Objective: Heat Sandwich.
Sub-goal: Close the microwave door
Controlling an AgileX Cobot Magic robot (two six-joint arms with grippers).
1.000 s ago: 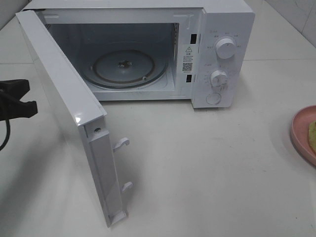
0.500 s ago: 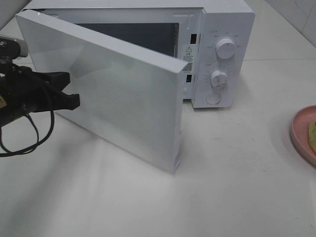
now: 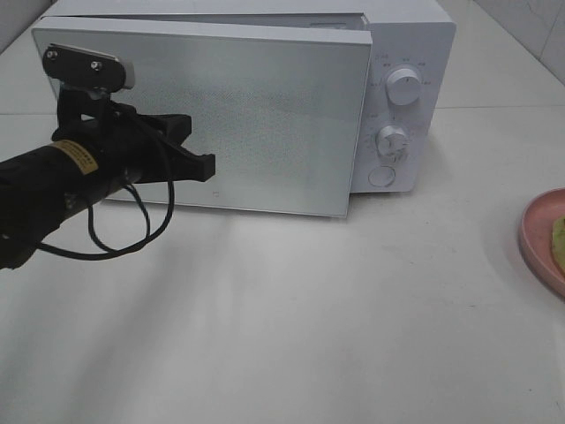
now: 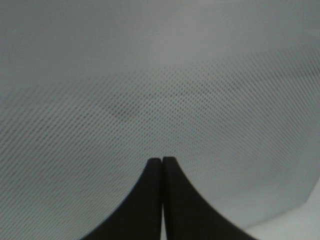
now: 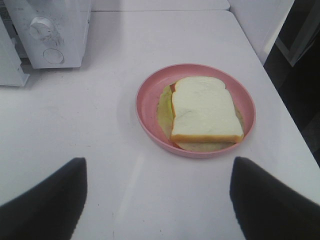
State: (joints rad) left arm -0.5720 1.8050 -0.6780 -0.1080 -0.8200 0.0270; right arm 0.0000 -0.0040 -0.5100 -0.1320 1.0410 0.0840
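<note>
Now left fingers (image 4: 162, 172) together against microwave door (image 3: 265, 124); right fingers (image 5: 50, 200) apart; dial labels unreadable.

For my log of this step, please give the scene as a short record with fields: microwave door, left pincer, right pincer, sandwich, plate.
microwave door: the door is almost shut on the microwave
left pincer: left pincer shut, tips against the door, holding nothing
right pincer: right pincer open, empty, above the table short of the plate
sandwich: sandwich lies on the plate, not in the microwave
plate: pink plate on the white table, right of the microwave
</note>
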